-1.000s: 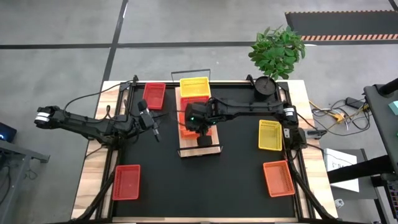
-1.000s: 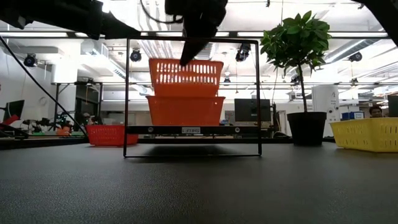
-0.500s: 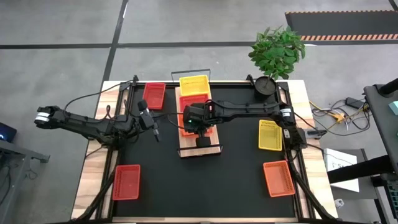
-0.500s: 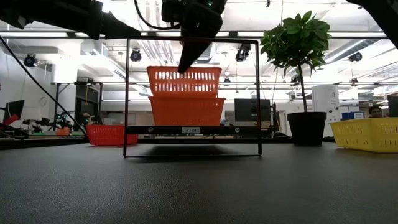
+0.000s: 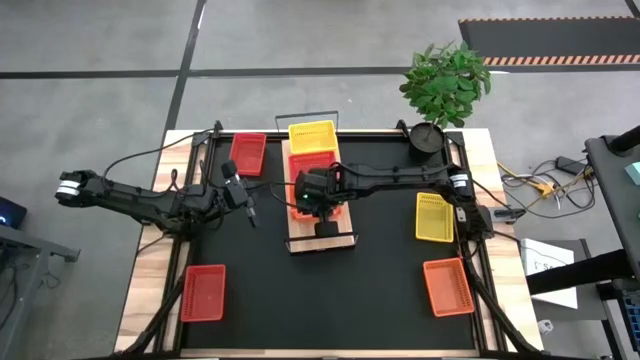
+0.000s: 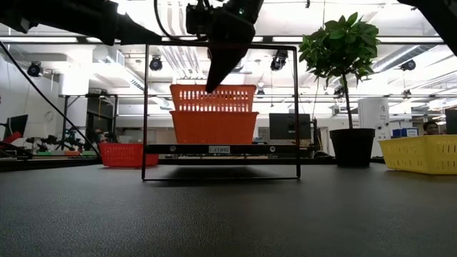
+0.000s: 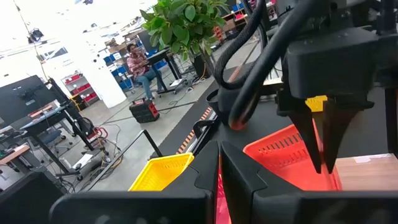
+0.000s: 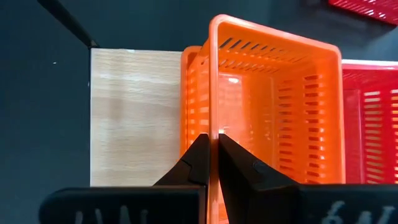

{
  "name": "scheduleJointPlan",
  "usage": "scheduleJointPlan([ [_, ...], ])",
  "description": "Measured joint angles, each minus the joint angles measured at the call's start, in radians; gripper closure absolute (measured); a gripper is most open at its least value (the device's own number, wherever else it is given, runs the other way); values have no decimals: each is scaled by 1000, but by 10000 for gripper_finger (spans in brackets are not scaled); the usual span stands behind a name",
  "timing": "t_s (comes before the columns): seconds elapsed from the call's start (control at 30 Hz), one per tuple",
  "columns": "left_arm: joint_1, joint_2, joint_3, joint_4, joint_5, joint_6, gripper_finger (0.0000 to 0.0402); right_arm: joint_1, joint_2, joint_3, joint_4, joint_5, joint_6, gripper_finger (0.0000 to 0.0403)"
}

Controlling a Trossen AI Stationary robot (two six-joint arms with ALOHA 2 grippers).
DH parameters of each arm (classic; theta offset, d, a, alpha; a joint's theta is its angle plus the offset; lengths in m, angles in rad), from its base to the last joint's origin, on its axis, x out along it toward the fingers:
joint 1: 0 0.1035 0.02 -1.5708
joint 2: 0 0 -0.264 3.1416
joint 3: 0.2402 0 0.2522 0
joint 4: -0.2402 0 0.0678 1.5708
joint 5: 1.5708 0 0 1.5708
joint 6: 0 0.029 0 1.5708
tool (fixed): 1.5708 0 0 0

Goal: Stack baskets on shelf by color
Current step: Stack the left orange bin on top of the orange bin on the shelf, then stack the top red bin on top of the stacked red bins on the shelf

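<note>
Two orange baskets sit one in the other on the light-wood shelf (image 5: 322,238), the upper basket (image 6: 213,98) partly sunk into the lower one (image 6: 213,127). My right gripper (image 8: 213,142) stands over them from above and is shut on the upper basket (image 8: 273,118). A red basket (image 8: 373,118) lies on the shelf just behind the stack, and a yellow basket (image 5: 313,137) sits at the far end. My left gripper (image 5: 240,203) hovers shut over the black mat, left of the shelf. My right gripper pinches the rim of the upper orange basket's near wall (image 8: 214,124) around its middle, one finger inside the basket and one outside. The fingers (image 6: 214,75) come from above, pointing down with a slight slant. The basket sits level, nested in the lower orange basket.
Loose baskets lie on the mat: red (image 5: 247,153) at far left, red (image 5: 203,292) at near left, yellow (image 5: 434,216) and orange (image 5: 447,286) on the right. A potted plant (image 5: 432,110) stands at the far right corner. Bare wood (image 8: 134,118) remains at the shelf's near end.
My right gripper has come down and carried the upper orange basket with it. The basket stood well above the lower one and a little tilted; now it sits level and partly sunk into it. The gripper stays shut on the rim.
</note>
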Motion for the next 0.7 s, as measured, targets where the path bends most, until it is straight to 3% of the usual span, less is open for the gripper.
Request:
scheduleJointPlan([
  [0.13, 0, 0, 0, 0, 0, 1, 401, 2, 0, -20, -1, -27, 18, 390],
  [0.33, 0, -1, 0, -1, 0, 1, 401, 2, 0, -24, -3, -203, 64, 390],
  [0.53, 0, 0, 0, 0, 0, 1, 401, 1, 0, -24, -23, -206, 121, 384],
  [0.7, 0, 1, 0, 0, 0, 0, 401, 1, 0, -24, -33, -203, 134, 337],
])
